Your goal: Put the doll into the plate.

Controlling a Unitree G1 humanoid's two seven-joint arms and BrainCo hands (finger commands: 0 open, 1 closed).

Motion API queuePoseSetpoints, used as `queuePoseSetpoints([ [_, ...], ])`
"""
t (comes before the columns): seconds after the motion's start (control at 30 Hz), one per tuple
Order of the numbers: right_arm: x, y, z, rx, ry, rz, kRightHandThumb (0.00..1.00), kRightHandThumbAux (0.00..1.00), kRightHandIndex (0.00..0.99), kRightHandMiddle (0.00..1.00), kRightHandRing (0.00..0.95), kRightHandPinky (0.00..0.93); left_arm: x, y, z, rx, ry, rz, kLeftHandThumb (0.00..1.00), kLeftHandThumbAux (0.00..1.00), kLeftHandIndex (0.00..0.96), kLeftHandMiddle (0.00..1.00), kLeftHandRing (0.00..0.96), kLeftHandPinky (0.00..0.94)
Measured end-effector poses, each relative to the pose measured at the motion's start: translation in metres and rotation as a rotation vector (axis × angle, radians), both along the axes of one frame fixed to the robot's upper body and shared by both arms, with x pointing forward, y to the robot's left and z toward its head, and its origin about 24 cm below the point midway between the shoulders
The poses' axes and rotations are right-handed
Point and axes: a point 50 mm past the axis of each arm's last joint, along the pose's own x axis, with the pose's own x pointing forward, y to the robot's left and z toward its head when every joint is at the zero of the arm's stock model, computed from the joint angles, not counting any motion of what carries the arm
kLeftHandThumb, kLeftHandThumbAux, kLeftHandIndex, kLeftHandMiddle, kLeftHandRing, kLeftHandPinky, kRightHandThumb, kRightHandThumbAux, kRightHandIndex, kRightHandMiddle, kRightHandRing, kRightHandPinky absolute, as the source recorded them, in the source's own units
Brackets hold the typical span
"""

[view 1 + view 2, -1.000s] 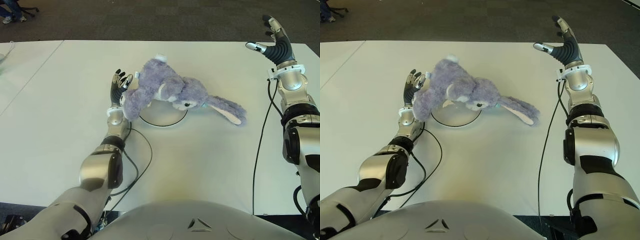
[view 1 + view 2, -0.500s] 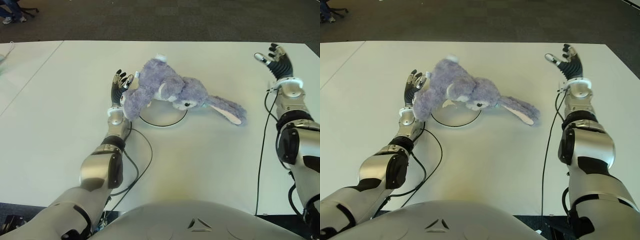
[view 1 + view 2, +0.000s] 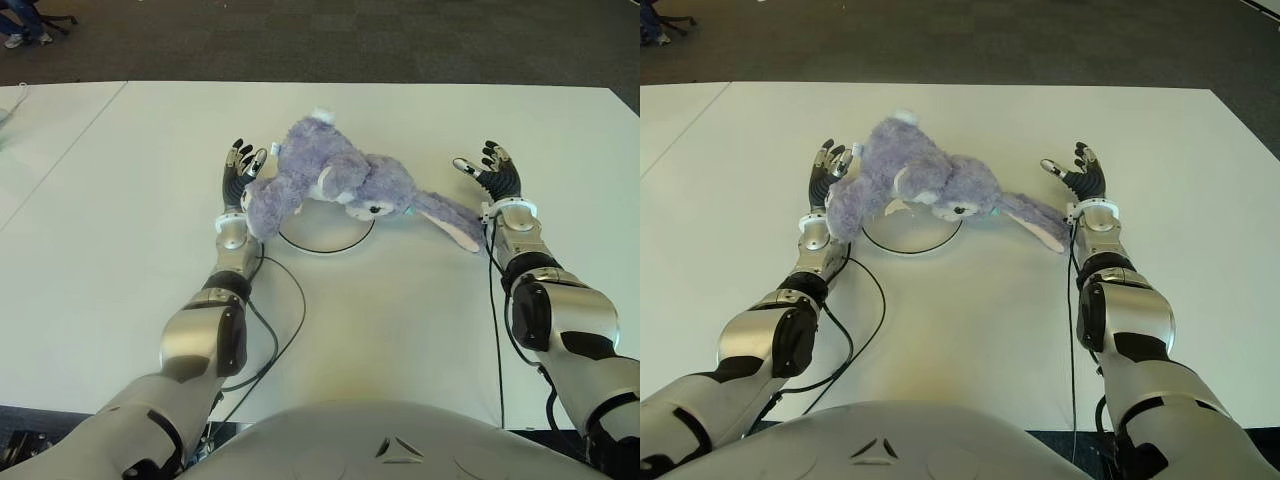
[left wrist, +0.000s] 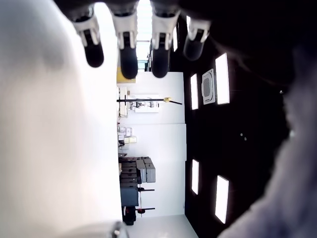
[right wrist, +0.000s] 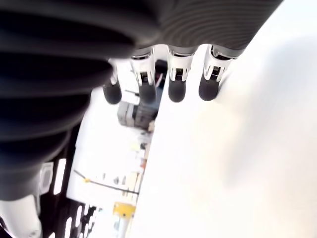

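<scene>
I have the doll point(image 3: 340, 185), a purple plush rabbit, lying across the white plate point(image 3: 335, 240) a little above the middle of the frame. Its body covers the upper part of the plate, and only the lower rim shows below it. Its long ears trail toward the right side of the frame, off the plate and onto the white desk point(image 3: 400, 320).

My left hand point(image 3: 240, 172) stands just left of the doll, palm turned toward the plush, fingers point(image 4: 128, 54) straight and spread; it grips nothing. The fingertips sit right at the doll's fur in the head view, though I cannot tell whether they actually press into it. In the left wrist view the doll's grey fur fills the lower right corner.

My right hand point(image 3: 492, 176) is right of centre, just beyond the tip of the doll's ear, fingers point(image 5: 178, 82) extended and apart, holding nothing. I cannot tell whether it touches the ear.

A black cable point(image 3: 285, 320) loops on the desk beside my left forearm, and another runs along my right arm. Dark floor point(image 3: 330, 40) fills the top of the frame beyond the desk's far edge.
</scene>
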Motion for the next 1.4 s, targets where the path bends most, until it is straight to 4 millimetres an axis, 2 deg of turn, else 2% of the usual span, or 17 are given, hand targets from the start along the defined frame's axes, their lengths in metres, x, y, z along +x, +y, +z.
queuePoseSetpoints([
  [0.27, 0.0, 0.009, -0.006, 0.056, -0.018, -0.039, 0.0, 0.721, 0.124, 0.124, 0.101, 0.107, 0.0, 0.0, 0.0, -0.001, 0.0, 0.0, 0.0, 0.444, 0.082, 0.145, 0.133, 0.098],
  [0.67, -0.012, 0.019, -0.021, 0.313, -0.13, -0.11, 0.0, 0.741, 0.145, 0.154, 0.135, 0.141, 0.0, 0.0, -0.001, 0.003, 0.002, -0.004, 0.0, 0.446, 0.077, 0.139, 0.127, 0.095],
  [0.9, -0.019, 0.027, -0.028, 0.413, -0.186, -0.074, 0.0, 0.706, 0.159, 0.157, 0.136, 0.13, -0.001, 0.0, -0.001, 0.003, 0.002, -0.003, 0.0, 0.448, 0.078, 0.145, 0.129, 0.1],
  [1.17, -0.024, 0.027, -0.027, 0.444, -0.262, -0.042, 0.0, 0.655, 0.178, 0.153, 0.125, 0.092, -0.001, 0.0, 0.0, 0.004, -0.003, -0.004, 0.0, 0.446, 0.079, 0.144, 0.132, 0.107],
  [1.4, -0.027, 0.028, -0.026, 0.44, -0.295, -0.023, 0.0, 0.611, 0.179, 0.154, 0.124, 0.107, -0.001, 0.0, 0.0, 0.005, -0.011, -0.004, 0.0, 0.445, 0.078, 0.149, 0.134, 0.103],
])
